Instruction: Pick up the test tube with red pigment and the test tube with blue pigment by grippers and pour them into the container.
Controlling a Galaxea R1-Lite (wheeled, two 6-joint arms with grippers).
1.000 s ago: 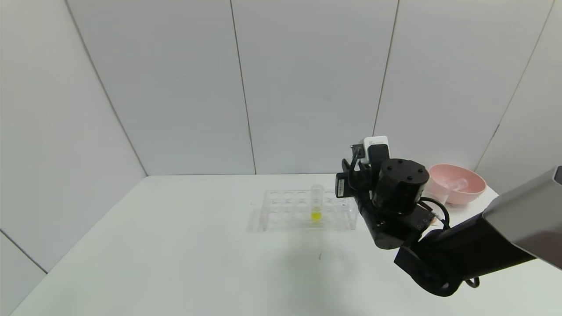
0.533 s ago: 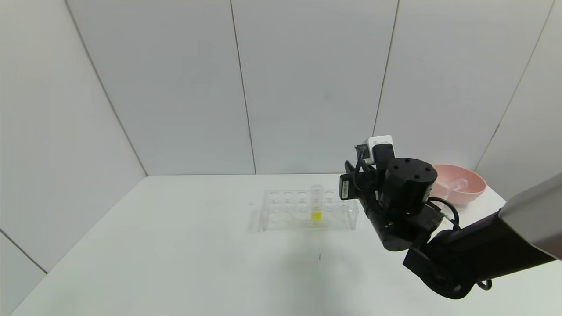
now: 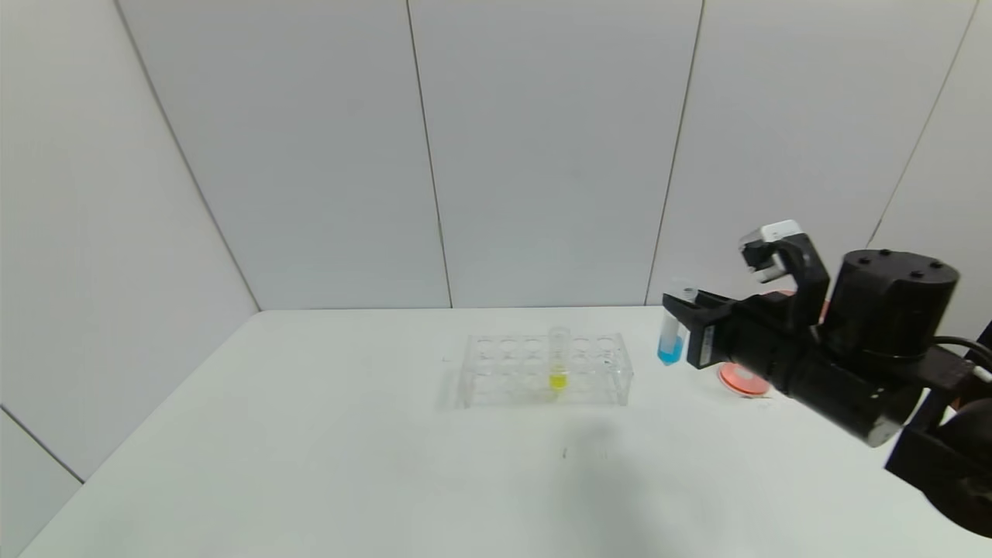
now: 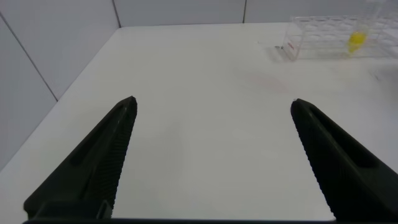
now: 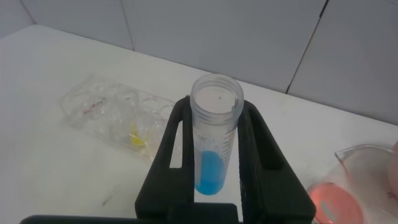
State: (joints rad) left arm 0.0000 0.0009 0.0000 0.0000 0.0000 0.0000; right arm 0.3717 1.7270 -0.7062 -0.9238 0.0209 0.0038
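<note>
My right gripper (image 3: 682,314) is shut on the test tube with blue pigment (image 3: 670,335) and holds it upright in the air, right of the rack. In the right wrist view the tube (image 5: 214,143) stands between the two black fingers (image 5: 171,155), its open mouth up and blue liquid at its bottom. The container (image 3: 740,380), a clear beaker with red liquid in its bottom, stands on the table just beyond the gripper; it also shows in the right wrist view (image 5: 357,190). The test tube with red pigment is out of view. My left gripper (image 4: 212,101) is open and empty above bare table.
A clear tube rack (image 3: 542,370) stands mid-table with one tube of yellow liquid (image 3: 558,360) in it; the rack also shows in the left wrist view (image 4: 329,40) and the right wrist view (image 5: 115,115). White walls close the table's back and sides.
My right arm has swung right and turned, away from the rack. The blue tube in its fingers and the beaker with red liquid now show.
</note>
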